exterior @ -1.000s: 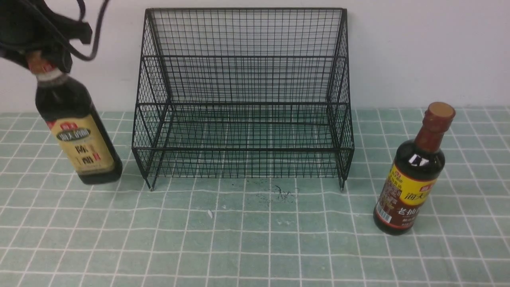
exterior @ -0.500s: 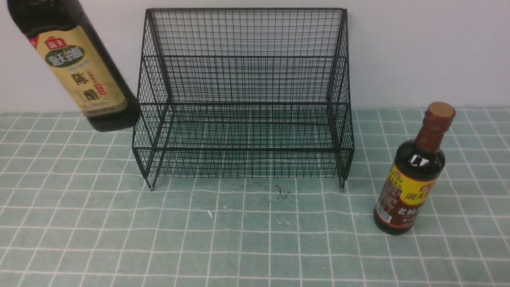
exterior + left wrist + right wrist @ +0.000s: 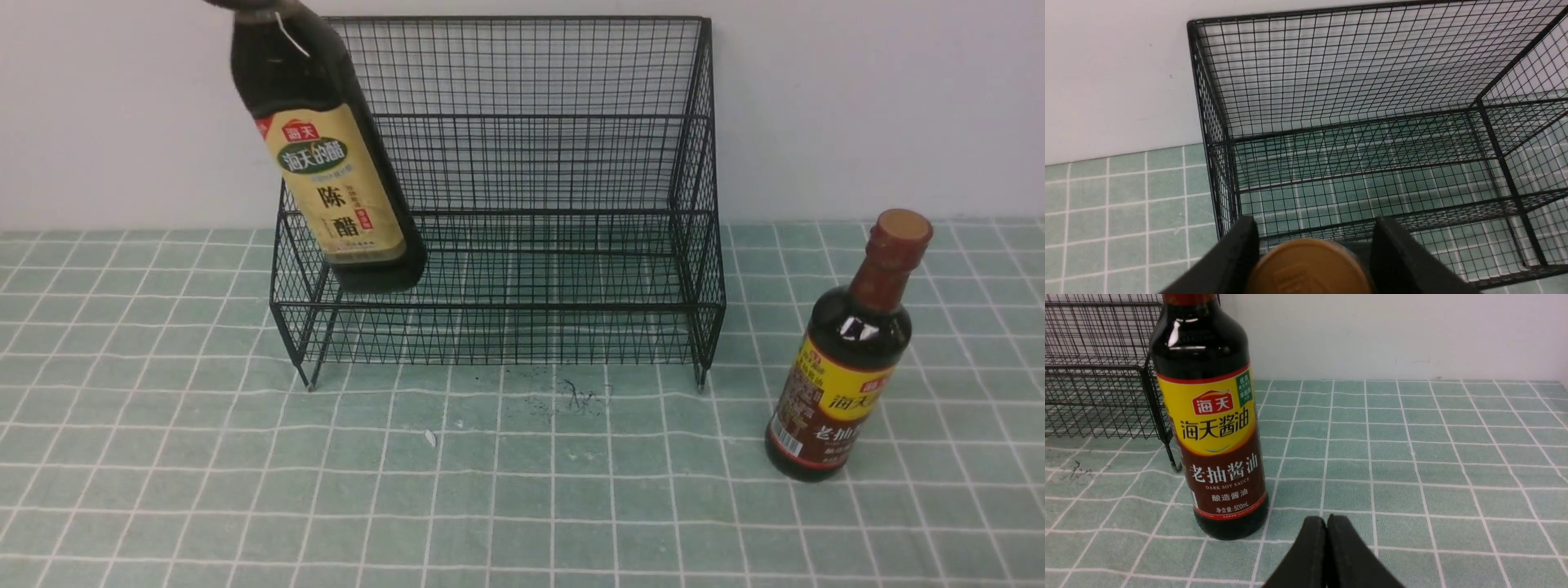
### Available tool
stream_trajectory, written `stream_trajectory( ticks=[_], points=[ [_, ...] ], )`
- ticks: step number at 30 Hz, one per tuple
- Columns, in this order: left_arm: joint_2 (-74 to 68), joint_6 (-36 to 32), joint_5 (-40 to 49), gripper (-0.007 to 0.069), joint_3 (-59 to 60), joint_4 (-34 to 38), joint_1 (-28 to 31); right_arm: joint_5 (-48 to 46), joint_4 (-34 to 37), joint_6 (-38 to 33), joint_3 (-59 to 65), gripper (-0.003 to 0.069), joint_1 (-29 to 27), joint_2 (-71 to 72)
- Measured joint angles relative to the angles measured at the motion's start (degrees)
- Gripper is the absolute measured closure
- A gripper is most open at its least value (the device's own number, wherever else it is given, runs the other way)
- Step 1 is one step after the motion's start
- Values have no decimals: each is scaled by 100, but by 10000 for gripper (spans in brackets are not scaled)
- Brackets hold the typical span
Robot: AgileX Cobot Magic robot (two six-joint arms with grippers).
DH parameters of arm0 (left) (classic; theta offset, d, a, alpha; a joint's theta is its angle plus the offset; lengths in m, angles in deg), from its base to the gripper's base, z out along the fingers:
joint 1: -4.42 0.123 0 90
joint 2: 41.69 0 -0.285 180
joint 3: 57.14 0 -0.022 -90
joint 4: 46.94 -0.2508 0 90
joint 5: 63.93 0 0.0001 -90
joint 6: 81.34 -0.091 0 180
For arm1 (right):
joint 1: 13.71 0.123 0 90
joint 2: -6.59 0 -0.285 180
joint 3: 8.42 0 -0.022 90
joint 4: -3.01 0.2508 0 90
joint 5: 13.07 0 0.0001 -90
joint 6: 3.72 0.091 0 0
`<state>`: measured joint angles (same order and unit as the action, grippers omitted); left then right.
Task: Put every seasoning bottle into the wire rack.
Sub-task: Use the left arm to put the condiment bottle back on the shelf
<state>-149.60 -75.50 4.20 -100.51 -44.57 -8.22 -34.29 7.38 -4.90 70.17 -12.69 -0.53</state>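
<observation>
Left gripper (image 3: 1312, 249) grips the vinegar (image 3: 331, 171) by its cap, held aloft before the rack's (image 3: 522, 306) left end, base tilted inward; it likely needs lowering. Right gripper (image 3: 1327, 522), clenched empty, is nearer the soy sauce (image 3: 841, 384).

1. The vinegar bottle (image 3: 314, 155) looks smooth and glossy, dark like glass or plastic, with a tan label that seems to be smooth printed paper or film.
2. The dark soy sauce bottle (image 3: 1208, 416) has a shiny, glass-like body with bright reflections at its shoulder; its yellow-and-maroon label is smooth and less reflective.
3. The wire rack (image 3: 498, 212) looks like thin metal mesh on thicker metal rods, coated black with a low sheen.
4. The surface (image 3: 571, 506) has a smooth, tile-patterned finish, mostly matt.
5. The wall (image 3: 882, 106) appears smooth and matt.
</observation>
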Motion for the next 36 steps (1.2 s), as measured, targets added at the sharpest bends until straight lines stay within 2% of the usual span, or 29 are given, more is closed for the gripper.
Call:
stream_trajectory(
  ticks=[12,25,36],
  points=[
    [-659,35,60,307,0,-438,-56,0,0,0,0,676,0,0],
    [-935,35,427,307,0,-428,-73,0,0,0,0,676,0,0],
    [-923,-142,454,260,-30,-370,-73,0,0,0,0,676,0,0]
  ],
)
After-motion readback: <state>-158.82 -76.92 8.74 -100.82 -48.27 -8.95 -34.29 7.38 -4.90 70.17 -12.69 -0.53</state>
